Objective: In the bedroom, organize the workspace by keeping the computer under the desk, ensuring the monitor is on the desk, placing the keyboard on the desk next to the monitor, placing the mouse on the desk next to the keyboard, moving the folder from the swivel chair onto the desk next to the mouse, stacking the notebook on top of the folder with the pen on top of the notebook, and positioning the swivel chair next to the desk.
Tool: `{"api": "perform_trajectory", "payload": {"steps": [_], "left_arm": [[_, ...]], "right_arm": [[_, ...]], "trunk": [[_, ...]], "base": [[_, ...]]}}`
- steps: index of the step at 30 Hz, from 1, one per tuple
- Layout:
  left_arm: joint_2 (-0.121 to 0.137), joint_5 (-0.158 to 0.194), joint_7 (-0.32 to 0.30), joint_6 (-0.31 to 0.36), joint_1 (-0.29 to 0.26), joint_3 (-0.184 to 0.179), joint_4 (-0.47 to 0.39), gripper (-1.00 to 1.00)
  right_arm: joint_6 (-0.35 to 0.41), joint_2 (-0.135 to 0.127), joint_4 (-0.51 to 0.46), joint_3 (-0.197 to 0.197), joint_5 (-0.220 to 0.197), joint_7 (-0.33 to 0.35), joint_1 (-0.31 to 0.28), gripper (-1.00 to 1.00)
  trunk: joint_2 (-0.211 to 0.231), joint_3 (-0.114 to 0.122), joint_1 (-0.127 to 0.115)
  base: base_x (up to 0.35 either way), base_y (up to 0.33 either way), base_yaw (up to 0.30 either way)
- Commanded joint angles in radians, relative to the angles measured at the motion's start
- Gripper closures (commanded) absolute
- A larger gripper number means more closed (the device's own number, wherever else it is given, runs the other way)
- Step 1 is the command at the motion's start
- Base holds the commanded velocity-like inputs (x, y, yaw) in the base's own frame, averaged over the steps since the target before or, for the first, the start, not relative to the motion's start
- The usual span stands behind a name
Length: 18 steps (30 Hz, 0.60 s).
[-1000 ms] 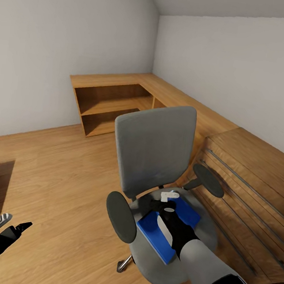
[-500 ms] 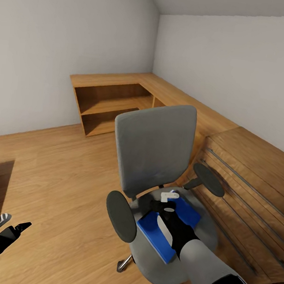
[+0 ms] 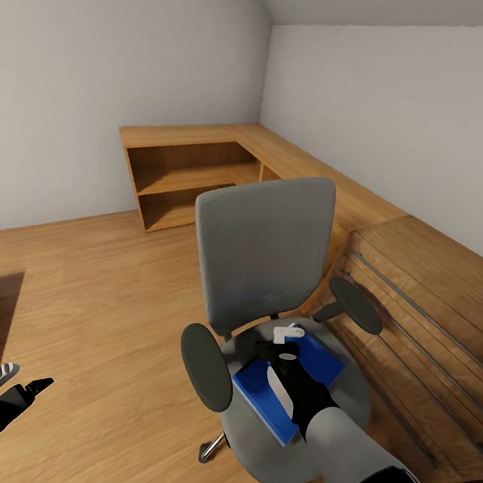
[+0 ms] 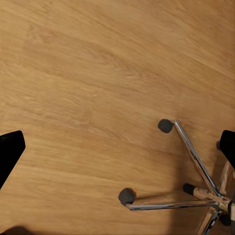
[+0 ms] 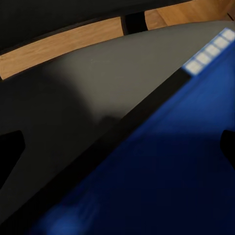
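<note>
The swivel chair (image 3: 266,290) is seen in the head view just right of centre, its tall grey back toward the camera's twelve o'clock and its seat toward six o'clock. The blue folder (image 3: 317,360) is laid flat on the grey seat, between the two black armrests, which stand at roughly eight and two o'clock of the seat. The right arm is reached in from five o'clock, and the right gripper (image 3: 283,346) is held low over the folder near the foot of the backrest. In the right wrist view the folder (image 5: 166,176) is seen very close, with its dark edge running across the grey seat, and a black fingertip shows at each side margin, so the fingers are spread wide with nothing between them. The left gripper (image 3: 8,387) is held at about seven o'clock, well apart from the chair, above the wood floor (image 3: 99,292); its fingers are likewise spread wide and empty. In the left wrist view the chair's chrome base (image 4: 196,191) and black castors are seen on the planks. A low wooden shelf unit (image 3: 182,174) is set in the corner at eleven o'clock, and a wooden chest (image 3: 428,325) is placed just beside the chair at three o'clock.
</note>
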Motion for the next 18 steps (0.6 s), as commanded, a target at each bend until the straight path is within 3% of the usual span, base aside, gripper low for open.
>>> {"api": "perform_trajectory", "payload": {"steps": [1,10,18], "left_arm": [[0.000,0.011,0.009,0.005,-0.001,0.001,-0.001,-1.00],[0.000,0.011,0.006,0.006,-0.001,-0.001,-0.001,-1.00],[0.000,0.011,0.006,0.008,-0.001,-0.002,-0.001,-1.00]], "right_arm": [[0.005,-0.001,-0.001,0.007,-0.012,-0.009,0.000,-1.00],[0.005,-0.001,-0.001,0.007,-0.012,-0.009,0.000,-1.00],[0.005,-0.001,-0.001,0.007,-0.012,-0.009,0.000,-1.00]], "trunk": [[0.000,-0.001,0.000],[0.000,-0.001,0.000],[0.000,-0.001,0.000]], "base": [[0.000,0.000,0.000],[-0.014,0.000,0.000],[-0.225,0.000,0.000]]}}
